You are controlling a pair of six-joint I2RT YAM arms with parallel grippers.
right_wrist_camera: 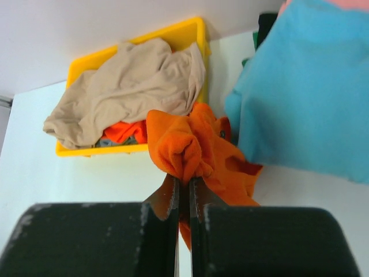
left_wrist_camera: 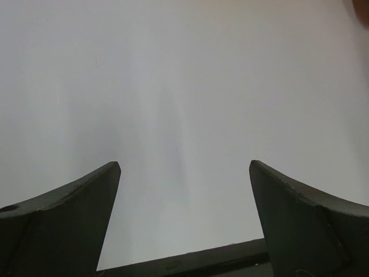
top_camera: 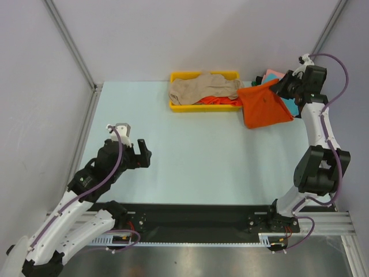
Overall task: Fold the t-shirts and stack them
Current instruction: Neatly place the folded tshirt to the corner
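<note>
My right gripper (top_camera: 281,88) is shut on the bright orange t-shirt (top_camera: 263,105) at the back right and holds it up, the cloth hanging down to the table. In the right wrist view the gripper (right_wrist_camera: 184,180) pinches a bunched fold of the orange t-shirt (right_wrist_camera: 190,144). A beige t-shirt (top_camera: 203,88) lies crumpled in the yellow tray (top_camera: 199,107), over more orange cloth (top_camera: 222,101). A teal t-shirt (right_wrist_camera: 311,92) lies flat at the far right, with pink and dark green cloth at its far edge. My left gripper (top_camera: 144,154) is open and empty over bare table at the left.
The yellow tray (right_wrist_camera: 104,151) stands at the back middle against the wall. Grey walls close the back and both sides. A black rail (top_camera: 196,222) runs along the near edge between the arm bases.
</note>
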